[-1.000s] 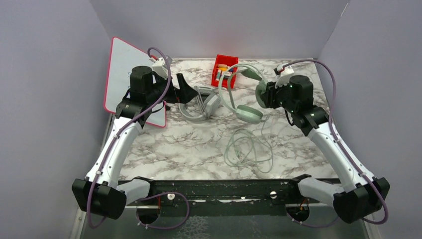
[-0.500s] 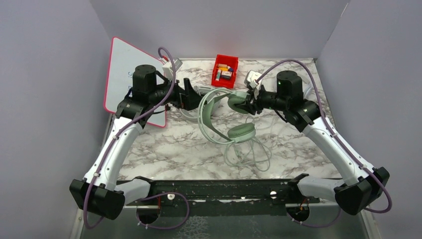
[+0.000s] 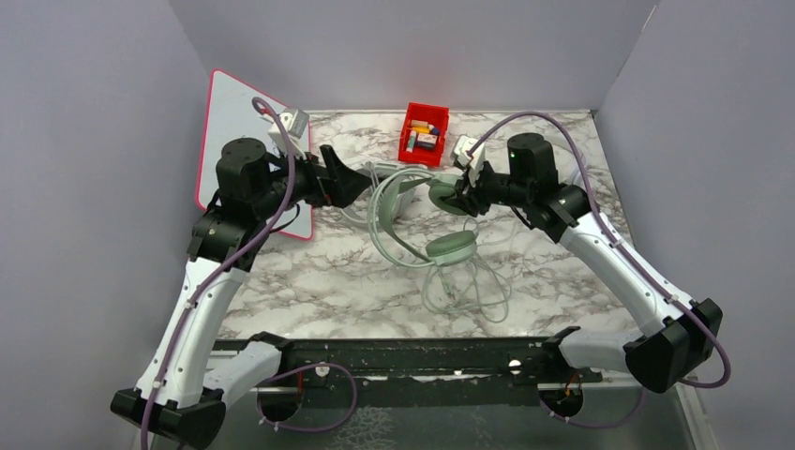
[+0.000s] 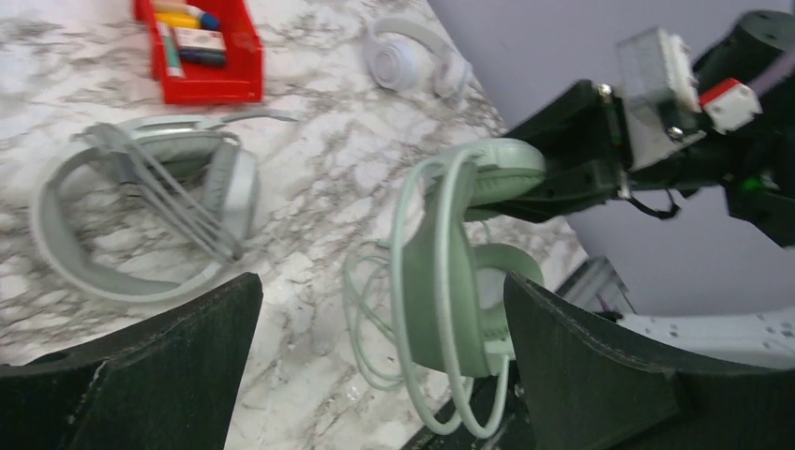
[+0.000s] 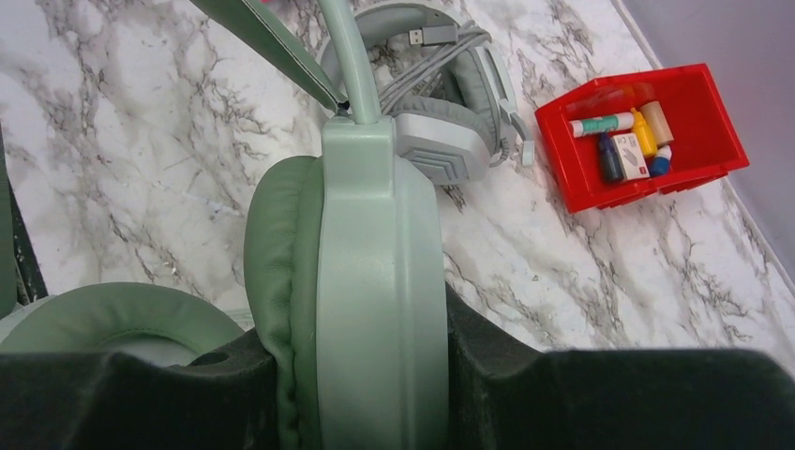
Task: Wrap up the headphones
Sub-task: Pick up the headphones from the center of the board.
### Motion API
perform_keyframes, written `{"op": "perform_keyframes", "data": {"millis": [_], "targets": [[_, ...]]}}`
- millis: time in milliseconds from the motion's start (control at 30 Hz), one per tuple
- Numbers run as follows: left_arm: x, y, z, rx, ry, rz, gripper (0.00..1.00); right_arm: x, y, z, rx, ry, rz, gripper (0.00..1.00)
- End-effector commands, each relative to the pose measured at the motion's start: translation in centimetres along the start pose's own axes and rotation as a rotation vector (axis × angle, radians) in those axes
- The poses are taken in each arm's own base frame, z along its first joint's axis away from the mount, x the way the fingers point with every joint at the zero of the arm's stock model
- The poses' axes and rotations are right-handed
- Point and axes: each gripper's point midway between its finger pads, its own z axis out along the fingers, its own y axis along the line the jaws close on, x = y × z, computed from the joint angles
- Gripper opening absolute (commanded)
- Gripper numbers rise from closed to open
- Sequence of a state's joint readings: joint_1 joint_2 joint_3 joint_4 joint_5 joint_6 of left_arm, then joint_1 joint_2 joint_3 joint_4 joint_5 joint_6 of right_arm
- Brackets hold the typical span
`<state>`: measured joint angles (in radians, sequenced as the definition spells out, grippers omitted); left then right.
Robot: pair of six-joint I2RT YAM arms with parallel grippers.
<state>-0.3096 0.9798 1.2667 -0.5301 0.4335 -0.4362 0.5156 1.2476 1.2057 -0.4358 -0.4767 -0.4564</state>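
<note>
- One ear cup (image 5: 375,309) of the mint-green headset (image 3: 450,248) sits clamped between the right jaws, raised so its cable (image 3: 448,279) hangs loose.
- The left jaws gape empty, facing the headband (image 4: 433,272).

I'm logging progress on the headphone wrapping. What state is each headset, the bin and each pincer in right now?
Mint-green headset: lifted by one earcup, cable loose on the table.
Grey-white headset: lying on the table, cord laid across it.
White headset: lying flat, untouched.
Red bin: upright, holding small items.
Left pincer: open, empty.
Right pincer: shut on the mint-green headset's earcup.
</note>
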Motion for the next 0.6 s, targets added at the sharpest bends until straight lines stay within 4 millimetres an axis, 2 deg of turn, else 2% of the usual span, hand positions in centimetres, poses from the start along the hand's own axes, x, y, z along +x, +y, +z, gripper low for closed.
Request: {"op": "perform_keyframes", "data": {"millis": [0,133,200,300,500,567], "targets": [[2.4,-3.2,1.4,0.248,0.13,-0.06,0.98,-1.9,-0.6,-0.4,0.025,-0.044,-0.029,0.0],[5.9,-3.0,2.5,0.288,0.244,-0.094,0.99,-1.9,-0.6,-0.1,0.019,-0.049,-0.027,0.0],[7.1,-3.6,2.6,0.321,0.281,-0.098,0.98,-1.7,-0.7,0.2,0.015,-0.038,-0.022,0.0],[7.8,-4.2,2.7,0.34,0.303,-0.09,0.95,-1.4,-0.7,0.5,0.01,-0.027,-0.016,0.0],[9.5,-5.3,3.5,0.388,0.364,-0.127,0.98,-1.2,-0.5,1.0,-0.008,-0.03,-0.005,0.0],[9.8,-5.4,3.7,0.381,0.372,-0.134,0.97,-1.2,-0.6,1.0,-0.003,-0.028,-0.004,0.0]]}}
